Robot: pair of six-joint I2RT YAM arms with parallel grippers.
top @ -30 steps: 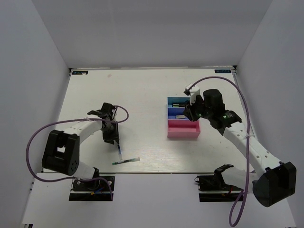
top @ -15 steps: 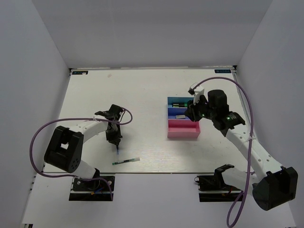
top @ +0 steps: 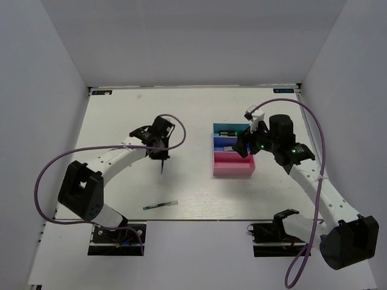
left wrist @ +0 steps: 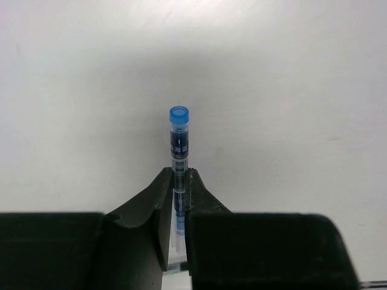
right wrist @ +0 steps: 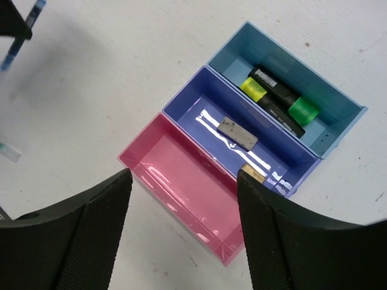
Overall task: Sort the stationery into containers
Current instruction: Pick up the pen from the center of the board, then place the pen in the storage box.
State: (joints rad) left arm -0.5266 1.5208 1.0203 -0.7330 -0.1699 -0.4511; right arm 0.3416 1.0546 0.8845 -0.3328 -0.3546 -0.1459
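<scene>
The left gripper (left wrist: 178, 181) is squeezed tight on a thin pen (left wrist: 179, 136). The pen's blue cap sticks out past the fingers. This pen is over the white table (top: 121, 121), left of the middle and well apart from the trays. A second pen (top: 160, 205) lies flat on the table near the front edge, with nothing touching it. Over on the right, three trays sit joined in a row. The light blue tray (right wrist: 233, 51) is at the back and holds two black highlighters, one with a yellow cap (right wrist: 254, 89) and one with a green cap (right wrist: 302, 110). The dark blue tray (right wrist: 187, 99) in the middle holds a grey eraser (right wrist: 237, 133) and a tan eraser (right wrist: 254, 174). The pink tray (right wrist: 175, 175) is at the front. The right gripper (right wrist: 181, 181) hangs over the trays with its jaws wide apart, holding nothing.
</scene>
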